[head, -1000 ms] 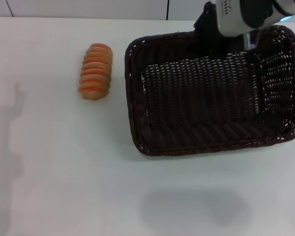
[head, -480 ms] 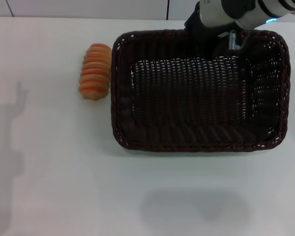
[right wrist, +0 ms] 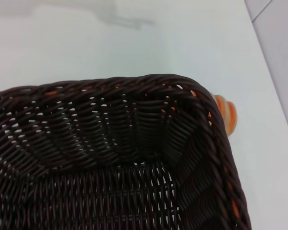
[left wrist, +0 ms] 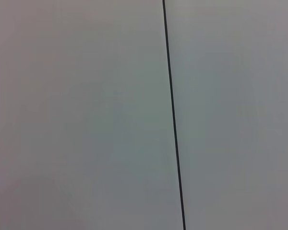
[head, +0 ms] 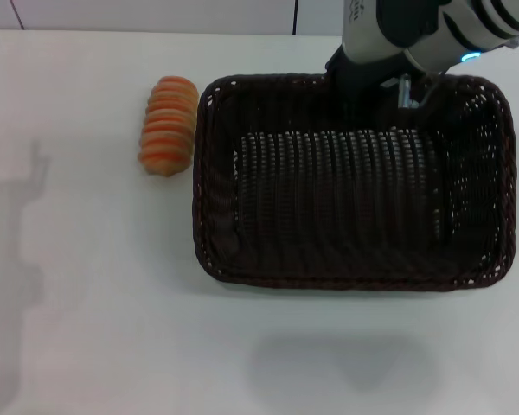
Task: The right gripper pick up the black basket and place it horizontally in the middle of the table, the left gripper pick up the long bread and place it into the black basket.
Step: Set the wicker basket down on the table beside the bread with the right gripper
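Observation:
The black basket (head: 346, 278) lies on the white table (head: 104, 311), right of the middle, with its long sides level across the table. My right gripper (head: 363, 82), with a blue light, is at the basket's far rim and shut on it. The right wrist view shows the basket's rim and corner (right wrist: 110, 84) up close. The long bread (head: 168, 126) lies on the table just left of the basket's far left corner, right up against it. Its end also peeks past the rim in the right wrist view (right wrist: 226, 114). The left gripper is out of view; its wrist view shows no table.
The left wrist view shows only a pale wall panel with a thin dark seam (left wrist: 173, 115). The table's far edge meets a wall (head: 156, 15). A faint arm shadow (head: 17, 225) lies on the table's left side.
The basket has swung from tilted to level and shifted left, closer to the bread, moving with the right gripper. The bread has not moved.

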Robot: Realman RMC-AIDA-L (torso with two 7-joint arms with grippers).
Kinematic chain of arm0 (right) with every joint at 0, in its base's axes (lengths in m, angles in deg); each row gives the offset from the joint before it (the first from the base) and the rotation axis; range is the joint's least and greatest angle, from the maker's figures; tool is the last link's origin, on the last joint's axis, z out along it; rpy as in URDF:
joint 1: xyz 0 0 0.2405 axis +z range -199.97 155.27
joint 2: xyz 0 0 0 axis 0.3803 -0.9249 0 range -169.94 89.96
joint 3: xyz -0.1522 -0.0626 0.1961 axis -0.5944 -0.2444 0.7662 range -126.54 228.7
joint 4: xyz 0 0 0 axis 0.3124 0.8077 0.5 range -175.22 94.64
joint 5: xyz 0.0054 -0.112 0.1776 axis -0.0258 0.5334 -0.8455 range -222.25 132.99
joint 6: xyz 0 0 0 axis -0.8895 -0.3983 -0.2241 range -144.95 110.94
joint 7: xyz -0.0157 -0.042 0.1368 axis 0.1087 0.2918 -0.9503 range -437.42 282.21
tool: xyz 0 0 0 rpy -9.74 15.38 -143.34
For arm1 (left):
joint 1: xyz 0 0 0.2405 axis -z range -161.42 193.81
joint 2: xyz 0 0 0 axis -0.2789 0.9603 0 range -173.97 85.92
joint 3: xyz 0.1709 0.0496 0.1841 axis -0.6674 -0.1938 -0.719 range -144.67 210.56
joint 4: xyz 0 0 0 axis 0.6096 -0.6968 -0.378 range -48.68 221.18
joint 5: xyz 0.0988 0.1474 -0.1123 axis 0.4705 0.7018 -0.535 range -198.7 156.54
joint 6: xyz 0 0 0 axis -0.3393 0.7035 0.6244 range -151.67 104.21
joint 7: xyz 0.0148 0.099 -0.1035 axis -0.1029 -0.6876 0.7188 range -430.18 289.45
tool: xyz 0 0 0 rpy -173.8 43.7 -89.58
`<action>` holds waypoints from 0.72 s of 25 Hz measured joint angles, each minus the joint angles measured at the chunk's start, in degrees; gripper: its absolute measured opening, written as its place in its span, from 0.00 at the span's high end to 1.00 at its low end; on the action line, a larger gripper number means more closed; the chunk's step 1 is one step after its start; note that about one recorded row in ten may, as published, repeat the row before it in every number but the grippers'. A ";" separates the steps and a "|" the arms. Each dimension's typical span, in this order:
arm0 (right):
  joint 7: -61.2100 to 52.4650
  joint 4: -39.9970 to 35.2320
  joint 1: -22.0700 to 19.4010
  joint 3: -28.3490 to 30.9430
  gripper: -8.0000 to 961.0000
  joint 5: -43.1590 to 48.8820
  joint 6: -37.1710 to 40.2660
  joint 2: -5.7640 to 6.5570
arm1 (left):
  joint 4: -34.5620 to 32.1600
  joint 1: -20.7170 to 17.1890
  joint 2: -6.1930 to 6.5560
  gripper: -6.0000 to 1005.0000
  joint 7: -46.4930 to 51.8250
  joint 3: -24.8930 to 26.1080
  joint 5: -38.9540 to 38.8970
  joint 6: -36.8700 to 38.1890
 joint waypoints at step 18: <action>-5.37 7.61 -3.19 -5.64 0.78 3.33 1.85 -0.41 | 0.37 0.31 -0.09 0.18 0.17 -0.08 0.14 0.00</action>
